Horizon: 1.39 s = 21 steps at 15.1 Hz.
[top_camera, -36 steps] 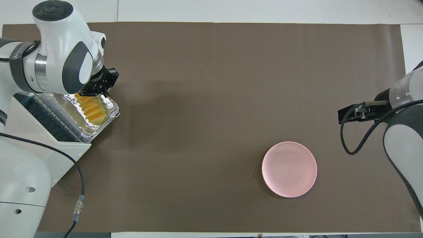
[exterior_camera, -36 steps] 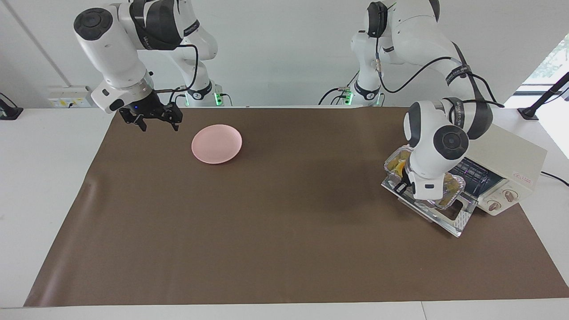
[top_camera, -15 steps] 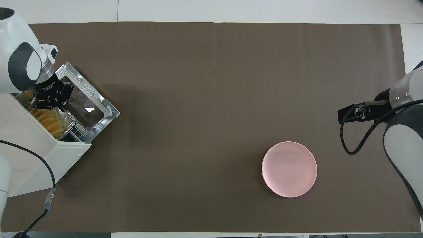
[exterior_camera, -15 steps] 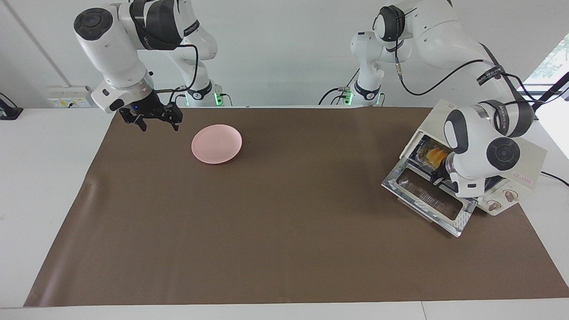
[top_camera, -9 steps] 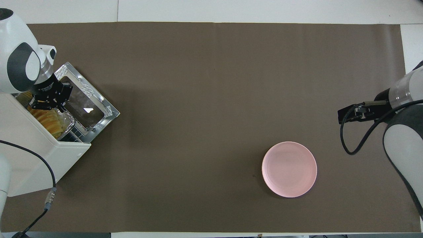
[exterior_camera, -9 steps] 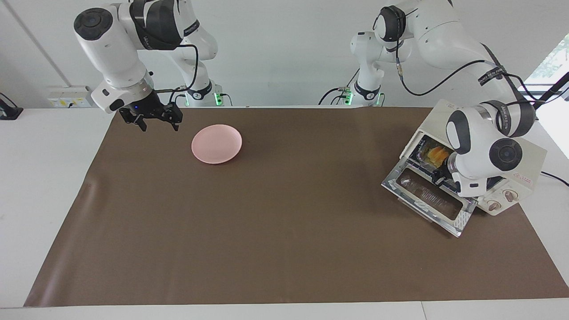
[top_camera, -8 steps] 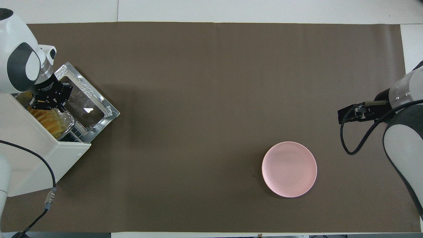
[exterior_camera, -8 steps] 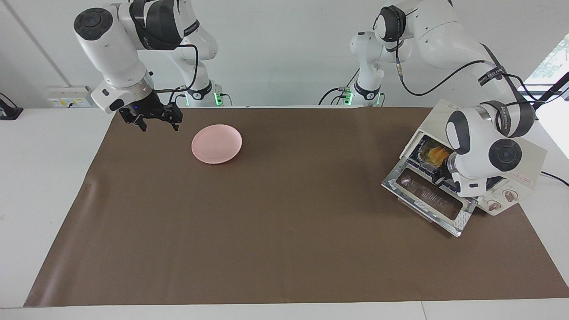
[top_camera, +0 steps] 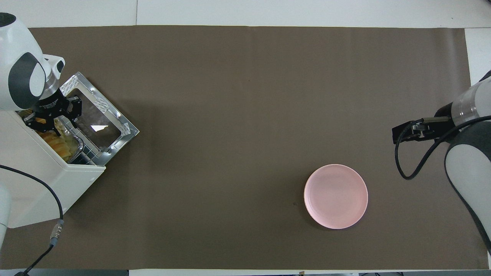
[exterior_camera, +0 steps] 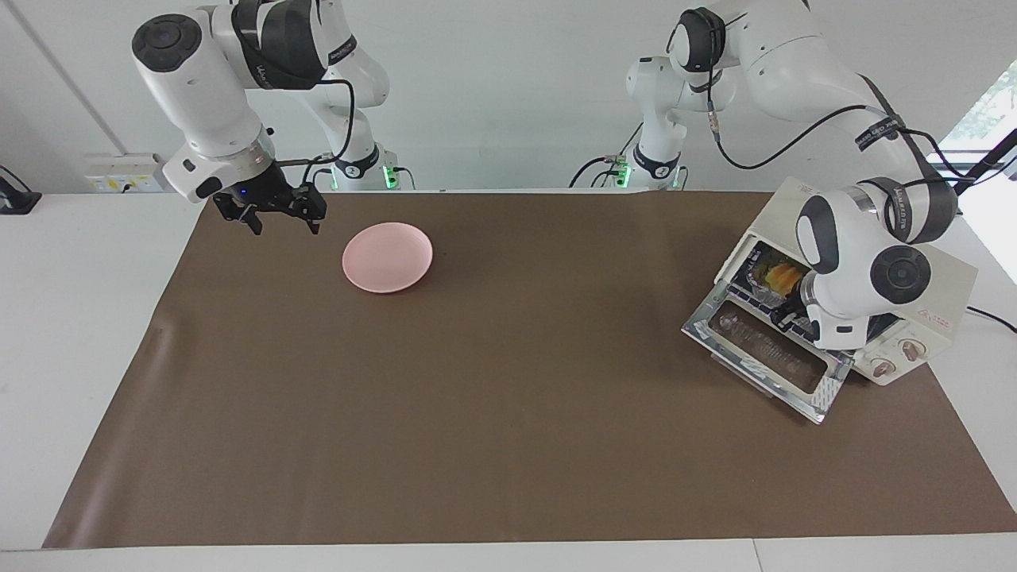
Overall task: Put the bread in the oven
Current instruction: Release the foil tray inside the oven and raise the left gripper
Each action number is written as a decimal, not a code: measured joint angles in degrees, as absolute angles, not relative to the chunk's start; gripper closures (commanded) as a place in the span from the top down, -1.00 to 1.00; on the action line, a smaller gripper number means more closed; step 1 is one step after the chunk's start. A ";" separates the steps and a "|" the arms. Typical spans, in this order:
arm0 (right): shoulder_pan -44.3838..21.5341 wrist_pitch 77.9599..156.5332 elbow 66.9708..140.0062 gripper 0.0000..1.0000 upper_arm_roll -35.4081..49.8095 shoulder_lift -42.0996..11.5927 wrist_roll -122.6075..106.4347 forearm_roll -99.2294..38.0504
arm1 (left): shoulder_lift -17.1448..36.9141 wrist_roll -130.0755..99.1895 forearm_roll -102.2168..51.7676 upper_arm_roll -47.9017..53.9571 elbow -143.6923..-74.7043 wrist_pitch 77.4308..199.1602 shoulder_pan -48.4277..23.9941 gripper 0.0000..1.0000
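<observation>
Left gripper (top_camera: 48, 124) sits at the mouth of the oven (exterior_camera: 937, 278), over the hinge of the dropped door (exterior_camera: 767, 353), with its fingers spread partway and nothing between them that can be made out. Whether a fingertip touches the foil tray (top_camera: 74, 142) cannot be told. Right gripper (exterior_camera: 274, 213) waits in the air over the right arm's end of the mat, jaws wide apart and holding nothing.

Largest on the table is the brown mat (exterior_camera: 508, 413), which covers most of the white tabletop (exterior_camera: 87, 262). The oven comes next: a cream-white box standing at the left arm's end of the mat, turned at an angle, its glass door lying flat and open on the mat. Two round knobs (exterior_camera: 898, 357) show on its front panel.

The pink plate (top_camera: 335, 196) lies bare on the mat toward the right arm's end, near the right gripper but apart from it.

The foil tray rests inside the oven on the wire rack (top_camera: 86, 155), only its edge showing at the opening. The bread (exterior_camera: 779, 276), yellow-orange and ridged, lies in that tray, inside the oven, just past the left gripper.
</observation>
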State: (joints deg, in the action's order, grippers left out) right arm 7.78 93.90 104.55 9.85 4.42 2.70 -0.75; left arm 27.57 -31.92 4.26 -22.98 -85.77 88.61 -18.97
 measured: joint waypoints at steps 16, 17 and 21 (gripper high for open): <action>7.78 93.90 104.55 1.00 9.85 4.42 2.70 -0.75 | 16.60 -8.53 5.53 -22.26 -84.78 86.47 -26.10 1.00; 7.78 93.90 104.55 1.00 9.85 4.42 2.70 -0.75 | 15.83 -8.53 4.72 -22.11 -84.77 85.79 -26.88 1.00; 7.78 93.90 104.55 1.00 9.85 4.42 2.70 -0.75 | 11.98 -7.06 1.08 -22.13 -84.95 84.02 -27.43 1.00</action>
